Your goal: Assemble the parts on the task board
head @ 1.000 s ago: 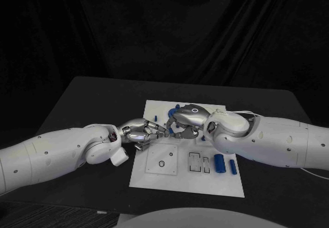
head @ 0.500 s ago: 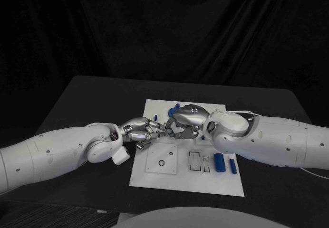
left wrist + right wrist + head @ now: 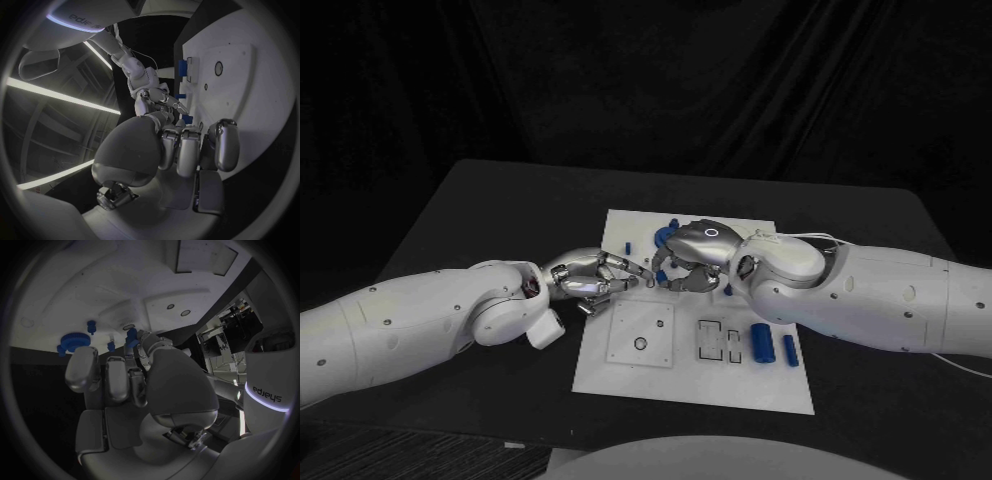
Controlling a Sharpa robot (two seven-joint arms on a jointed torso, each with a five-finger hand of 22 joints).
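The white task board [image 3: 629, 365] lies in the middle of the table. My two hands meet above its left middle part. My right hand [image 3: 687, 258] has its fingers curled down over a small blue part [image 3: 180, 95], also visible as the blue part [image 3: 132, 337]. My left hand [image 3: 596, 275] reaches in from the board's left edge, its fingertips [image 3: 148, 341] right at that part. Whether the left hand grips it is hidden. Two blue cylinders [image 3: 762, 343] lie at the board's right side. A round blue part [image 3: 75, 341] and a blue peg [image 3: 92, 326] stand on the board's far end.
A raised white panel with a larger and a small round hole sits on the board's near half. The black table [image 3: 488, 210] surrounds the board, with a dark curtain behind it.
My left hand has edged slightly away from the right hand. The right hand and the parts on the board stay as they were.
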